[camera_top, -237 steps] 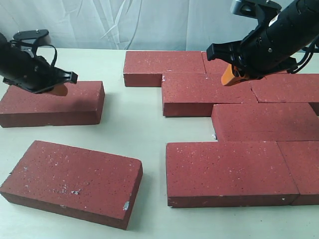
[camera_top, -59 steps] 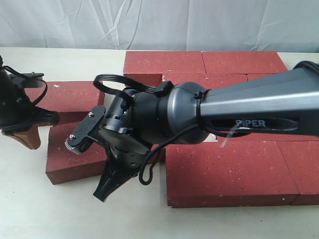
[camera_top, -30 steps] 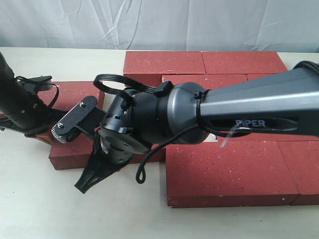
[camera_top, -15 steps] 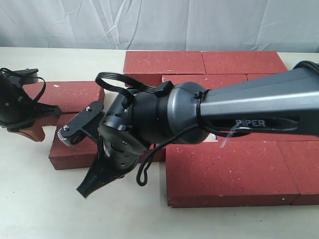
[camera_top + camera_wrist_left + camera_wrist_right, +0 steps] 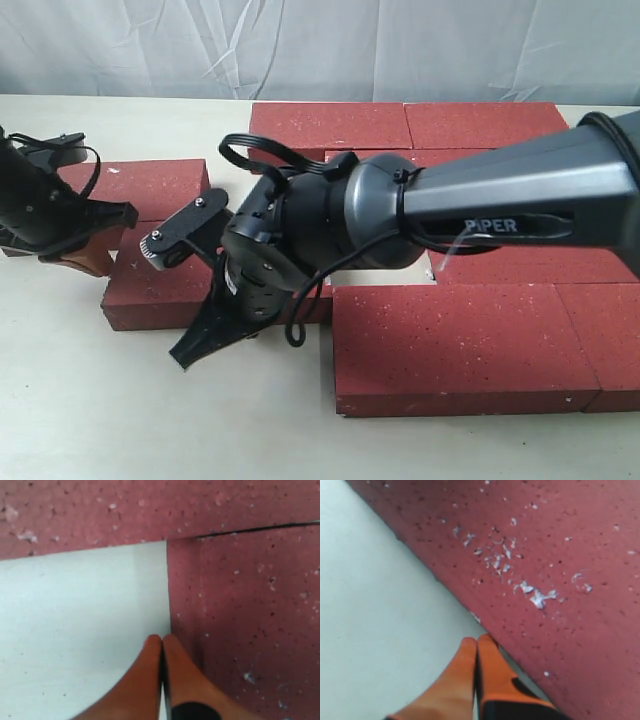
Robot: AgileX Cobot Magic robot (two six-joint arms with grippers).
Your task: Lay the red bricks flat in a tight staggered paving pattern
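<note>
One loose red brick lies flat at the left, just in front of another red brick. My right gripper reaches across the middle. It is shut, with its tips against the loose brick's front long edge. My left gripper is shut and empty, with its tips at that brick's left end. Several more red bricks lie paved in staggered rows on the right. My right arm hides the loose brick's right end.
A narrow strip of pale table shows between the paved rows, beside my right arm. Bare tabletop spreads in front of the loose brick. A white curtain hangs behind the table.
The loose brick, earlier slanted at the front left, now lies square against the left brick and has edged right. Both shut grippers moved down to it.
</note>
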